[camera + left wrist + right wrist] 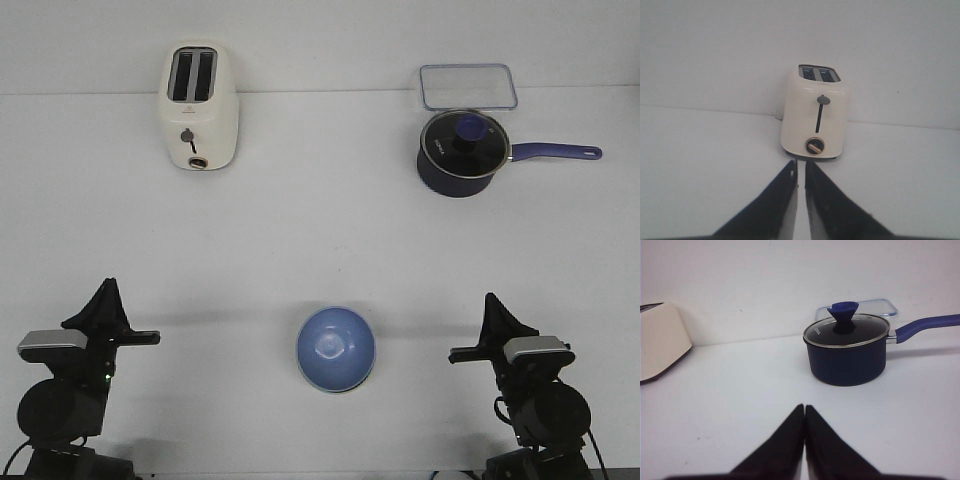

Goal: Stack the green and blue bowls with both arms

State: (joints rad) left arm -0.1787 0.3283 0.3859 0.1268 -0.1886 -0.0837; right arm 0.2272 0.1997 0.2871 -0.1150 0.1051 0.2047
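Observation:
A light blue bowl (336,347) sits open side up on the white table (320,240), near the front edge and midway between my two arms. No green bowl shows on its own; a thin pale rim runs along the blue bowl's near edge, and I cannot tell what it is. My left gripper (106,290) (801,164) rests at the front left, empty, its jaws together but for a narrow slit. My right gripper (490,298) (805,407) rests at the front right, shut and empty. Both are well apart from the bowl.
A cream toaster (197,107) (815,117) stands at the back left. A dark navy saucepan with a glass lid (462,152) (847,352) stands at the back right, handle pointing right. A clear plastic box (468,86) lies behind it.

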